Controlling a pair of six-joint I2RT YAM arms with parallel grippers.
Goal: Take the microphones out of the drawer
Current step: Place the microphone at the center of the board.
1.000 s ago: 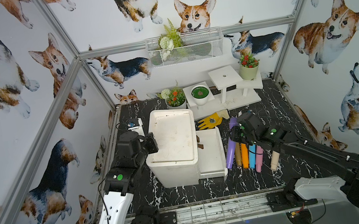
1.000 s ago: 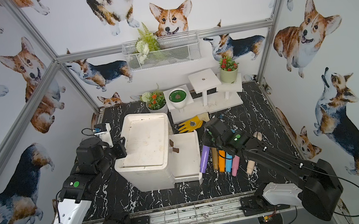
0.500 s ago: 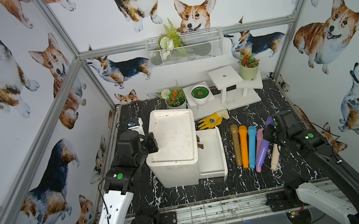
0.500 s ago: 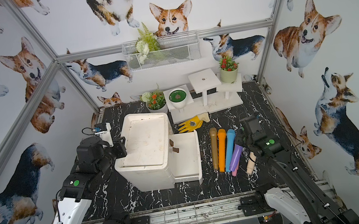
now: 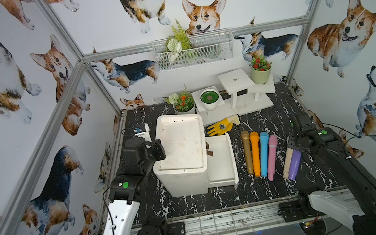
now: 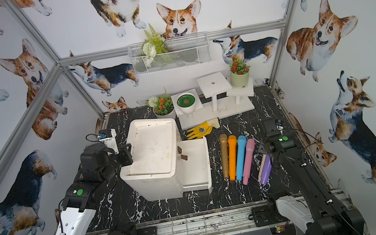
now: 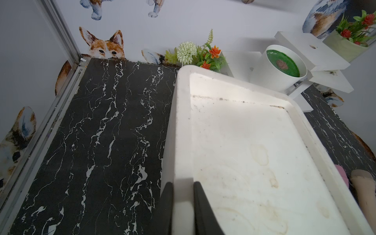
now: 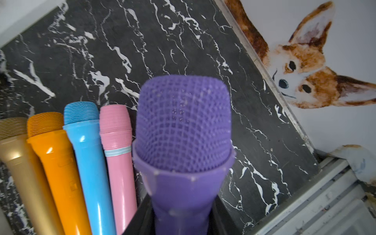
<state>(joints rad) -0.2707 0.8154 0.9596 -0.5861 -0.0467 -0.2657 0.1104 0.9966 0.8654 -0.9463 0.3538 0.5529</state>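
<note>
Right gripper (image 8: 180, 207) clamps the purple microphone (image 8: 183, 126) at the neck just under its head, jaws partly closed against both sides. The microphone is out of the drawer (image 5: 222, 161), over the marble table (image 5: 195, 203), to the right of the pink microphone (image 8: 118, 154). Its head is a rounded dome moulded in a grid pattern, seated in a flared collar and dotted with pale specks; in a top view its smooth handle (image 5: 294, 165) runs alongside a beige microphone (image 5: 287, 162); whether it rests on the table I cannot tell. Left gripper (image 7: 183, 189) pinches the rim of the white drawer unit (image 7: 244, 152); the drawer stands pulled open.
</note>
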